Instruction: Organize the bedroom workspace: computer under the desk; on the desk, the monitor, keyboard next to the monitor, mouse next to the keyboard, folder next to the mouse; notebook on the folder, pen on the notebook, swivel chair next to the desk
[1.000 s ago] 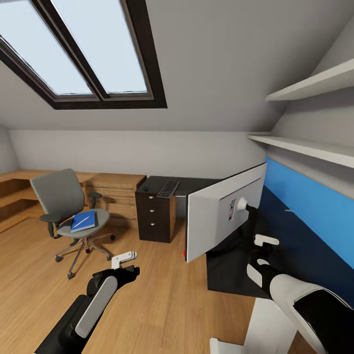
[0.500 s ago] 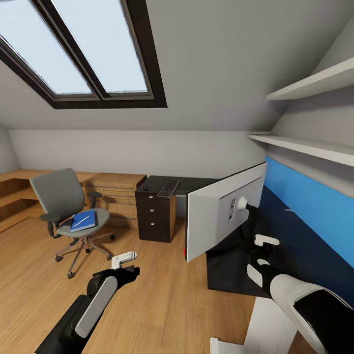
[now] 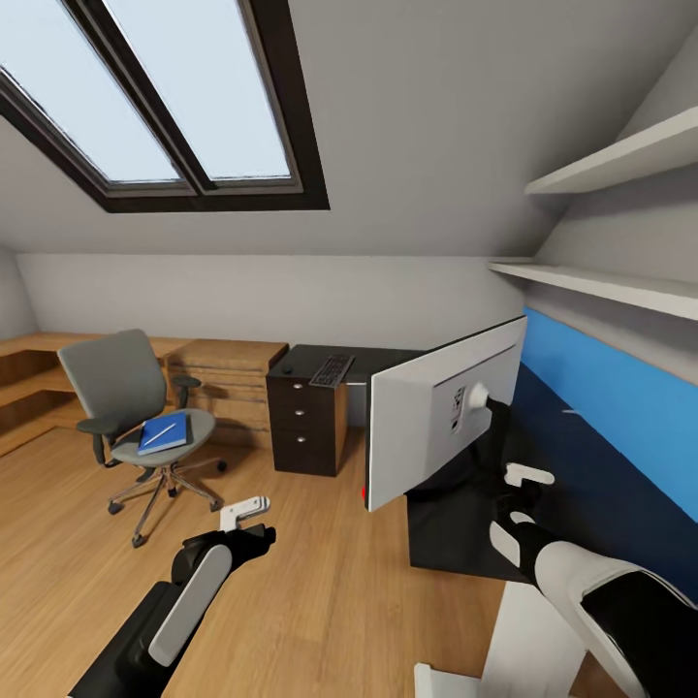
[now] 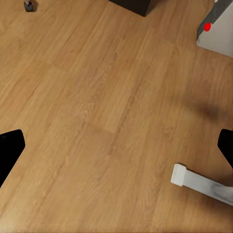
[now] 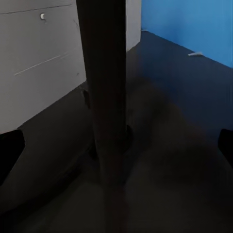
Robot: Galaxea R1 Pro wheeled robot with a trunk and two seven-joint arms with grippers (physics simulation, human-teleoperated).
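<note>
No legible text or labels.

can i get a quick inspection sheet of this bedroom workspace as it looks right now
surface: dark desk, monitor standing on it, back toward the camera
job's things: swivel chair out on the wood floor, away from the desk; blue folder on its seat with a pen on top; keyboard on the dark drawer cabinet
clutter: small white item on the desk by the blue wall
grippers: left gripper open over the floor; right gripper open behind the monitor stand
cables: nothing seen
surroundings: skylight, wall shelves, wooden units by the far wall
</note>
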